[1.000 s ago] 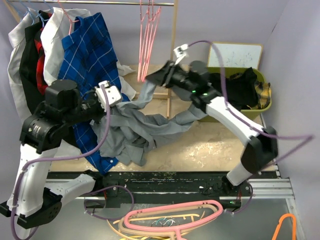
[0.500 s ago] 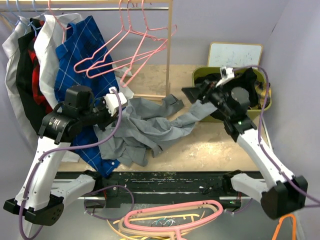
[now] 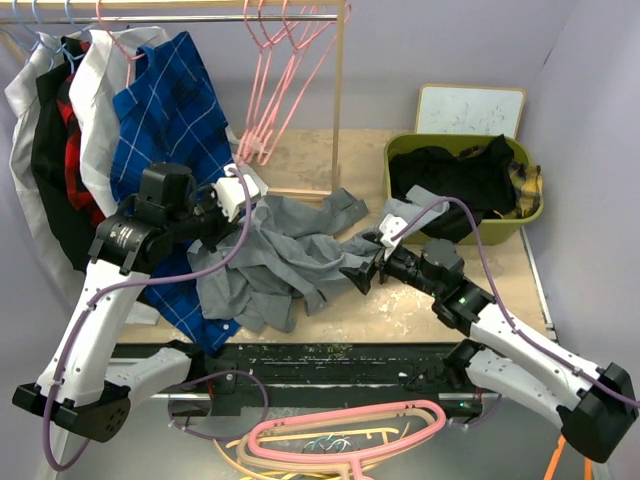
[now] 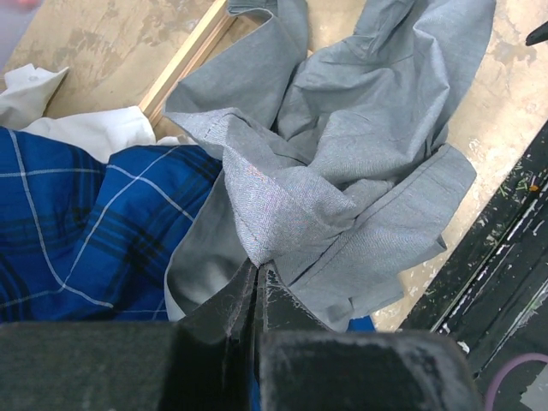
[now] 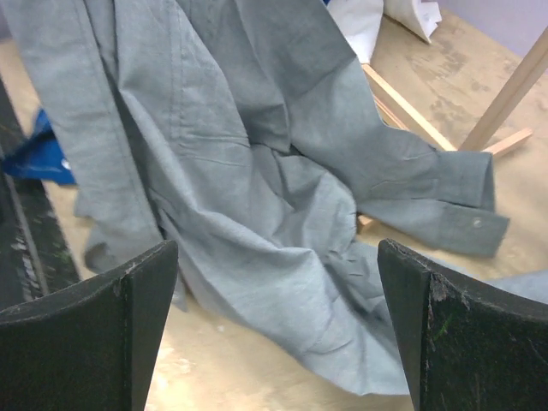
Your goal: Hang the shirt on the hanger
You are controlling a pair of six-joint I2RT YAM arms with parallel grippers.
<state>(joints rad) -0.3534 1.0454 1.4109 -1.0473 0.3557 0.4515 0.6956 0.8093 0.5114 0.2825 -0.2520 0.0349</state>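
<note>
Your left gripper (image 4: 257,272) is clamped shut on a fold of the grey shirt (image 3: 290,255), just beside the blue checked shirt (image 3: 165,110). Your right gripper (image 3: 358,275) stands wide open and holds nothing, hovering low at the shirt's right side. The shirt lies crumpled mid-worktop (image 3: 400,300). The thin pink hangers (image 3: 250,148) hang on the rail (image 3: 200,17), apart from the shirt.
</note>
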